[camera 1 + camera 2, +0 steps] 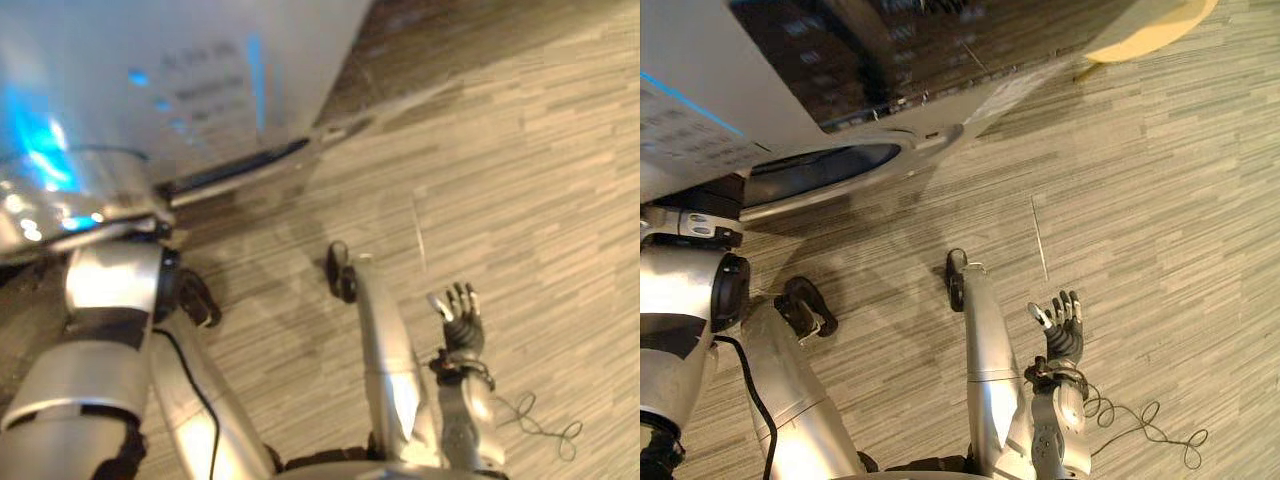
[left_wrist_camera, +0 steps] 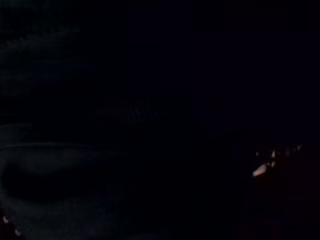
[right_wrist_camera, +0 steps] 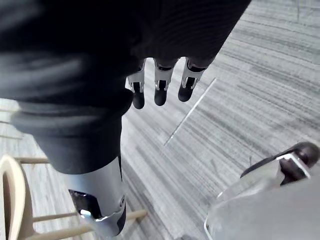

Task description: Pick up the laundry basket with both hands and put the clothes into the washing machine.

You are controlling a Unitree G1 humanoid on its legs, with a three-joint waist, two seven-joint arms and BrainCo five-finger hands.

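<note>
The white washing machine [image 1: 700, 120] with a dark control panel fills the upper left, its round door opening [image 1: 820, 165] facing the floor side. My left arm [image 1: 110, 280] reaches up to that opening, and the left wrist view is almost black. My right hand [image 1: 1060, 325] hangs low at the right over bare floor, fingers [image 3: 160, 85] straight, open and holding nothing.
Grey striped wood-look flooring [image 1: 1160, 230] spreads to the right of the machine. A tan rounded object [image 1: 1150, 35] lies at the far upper right. A pale wooden chair [image 3: 10, 200] stands well ahead of my right arm.
</note>
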